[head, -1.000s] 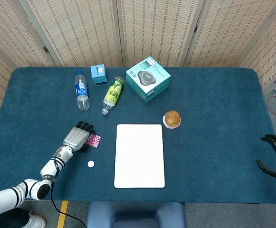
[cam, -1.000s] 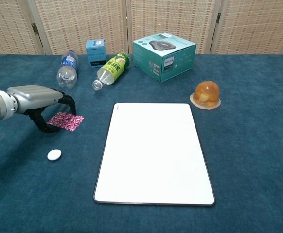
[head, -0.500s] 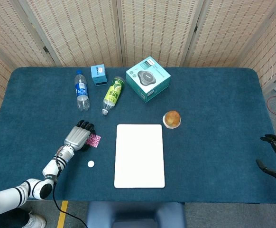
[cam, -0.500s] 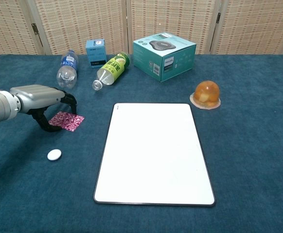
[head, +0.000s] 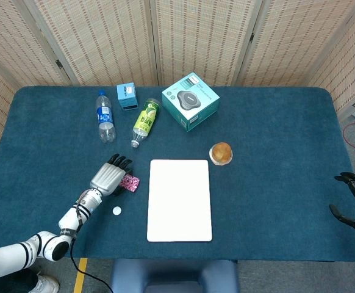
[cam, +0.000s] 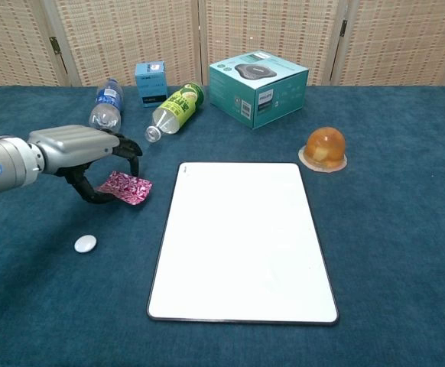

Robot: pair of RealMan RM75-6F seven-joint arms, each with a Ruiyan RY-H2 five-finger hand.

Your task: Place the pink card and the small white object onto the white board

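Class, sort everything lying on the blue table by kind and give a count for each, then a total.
Bottles: 2
Boxes: 2
Board: 1
Pink card: 1
White object: 1
Orange dome: 1
Total: 8

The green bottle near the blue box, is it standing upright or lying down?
Lying down: the green bottle rests on its side on the table, cap end toward the white board.

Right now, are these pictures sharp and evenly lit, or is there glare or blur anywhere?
Head view: soft, even light, everything sharp, no glare on the flat white board. Chest view: also sharp; the metallic left hand shows a mild sheen, and the shiny patterned pink card casts little shadow.
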